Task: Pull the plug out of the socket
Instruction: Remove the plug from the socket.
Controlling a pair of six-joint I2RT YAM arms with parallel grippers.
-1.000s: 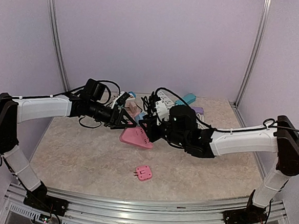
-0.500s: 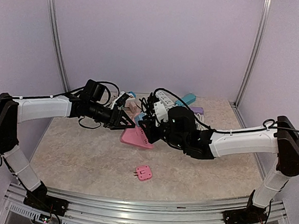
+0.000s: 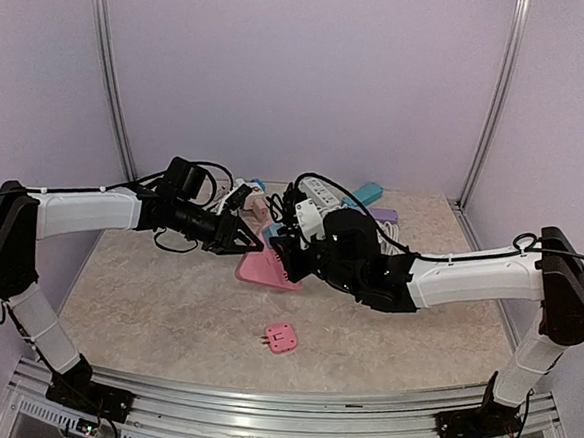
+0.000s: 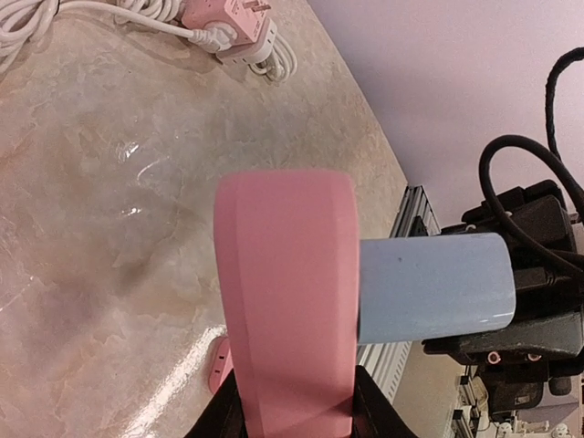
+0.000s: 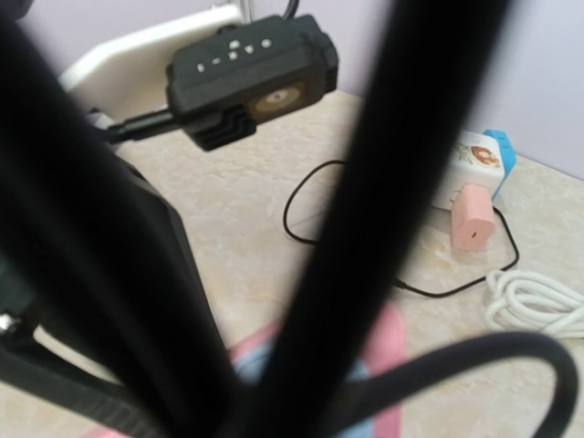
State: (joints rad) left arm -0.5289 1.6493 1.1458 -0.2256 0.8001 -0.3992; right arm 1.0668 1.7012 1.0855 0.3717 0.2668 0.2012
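Pink plastic wedge socket (image 4: 283, 301) is seemingly being clamped by the left gripper (image 3: 251, 241) jaws while the right gripper (image 3: 283, 252) jaws are gripping the pale-blue plug (image 4: 433, 287), best pulling straight out.

Robotics lab cell: lavender panel walls (image 3: 302, 69), aluminium frame posts (image 3: 109, 76), arms (image 3: 82, 212) bolted to rail (image 3: 279, 404).

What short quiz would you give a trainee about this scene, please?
1. True or false: the light-blue plastic plug is already out of the pink plastic socket block.
2. What does the left tool grip?
3. The right tool grips: A the white power strip, B the plug, C the small pink adapter.
Key: 1 false; 2 the socket block; 3 B.
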